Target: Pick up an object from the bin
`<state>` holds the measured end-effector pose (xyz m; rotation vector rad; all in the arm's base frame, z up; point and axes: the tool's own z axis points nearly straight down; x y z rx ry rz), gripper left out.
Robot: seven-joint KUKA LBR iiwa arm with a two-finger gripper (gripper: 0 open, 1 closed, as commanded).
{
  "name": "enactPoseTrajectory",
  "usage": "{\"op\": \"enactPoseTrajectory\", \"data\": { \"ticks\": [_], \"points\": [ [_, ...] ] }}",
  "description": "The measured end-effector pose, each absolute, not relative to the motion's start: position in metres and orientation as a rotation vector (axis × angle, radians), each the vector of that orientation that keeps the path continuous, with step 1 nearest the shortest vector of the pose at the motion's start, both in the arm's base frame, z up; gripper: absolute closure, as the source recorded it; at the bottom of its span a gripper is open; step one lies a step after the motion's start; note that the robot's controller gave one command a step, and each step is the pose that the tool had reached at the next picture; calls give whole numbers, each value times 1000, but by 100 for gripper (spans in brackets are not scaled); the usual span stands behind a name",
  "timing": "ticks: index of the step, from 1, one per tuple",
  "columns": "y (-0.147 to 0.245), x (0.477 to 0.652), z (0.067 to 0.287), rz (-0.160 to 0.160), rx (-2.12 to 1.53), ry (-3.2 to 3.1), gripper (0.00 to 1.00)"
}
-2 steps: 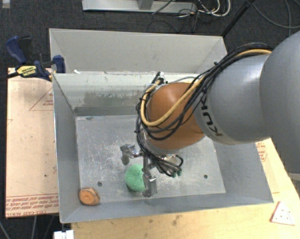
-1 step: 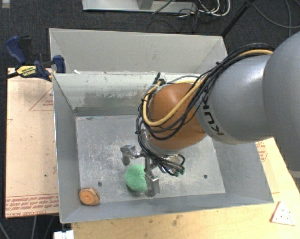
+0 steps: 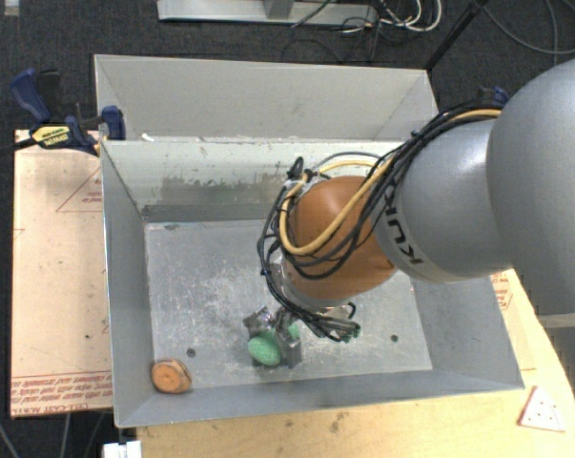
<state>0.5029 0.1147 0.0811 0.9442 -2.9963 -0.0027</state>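
The small green rounded lump (image 3: 263,352) sits on the floor of the bin (image 3: 125,256), close to the front wall and roughly mid-width. The claw (image 3: 276,337) is right down on it, touching it or as near as makes no difference. The wrist and its cables hang over the top, so I honestly can't tell if the claw is clenched on the lump or released.

Progress-wise, I'd call the approach done: the claw is at floor level and at the thing. What's left is the grab (if it hasn't happened) and the whole lift, since the lump looks like it's resting on the metal and not hanging in the air.

As for room, the tight spot is the front wall, which slopes up just beside the lump. Any sideways drag toward it would probably wedge or roll the thing against the slope, so straight up looks like the clean way out. The floor is bare toward the back and the left. The only other item is an orange-brown round piece (image 3: 171,377) in the front left corner, well apart and not in the way. The arm (image 3: 459,208) takes up the right side.
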Motion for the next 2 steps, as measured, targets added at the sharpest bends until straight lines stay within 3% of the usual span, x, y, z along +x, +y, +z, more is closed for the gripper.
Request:
{"op": "enactPoseTrajectory", "data": {
  "ticks": [1, 2],
  "points": [
    [115, 503, 81, -3, 944, -2996, 100],
    [128, 506, 223, -2, 987, -2986, 100]
  ]
}}
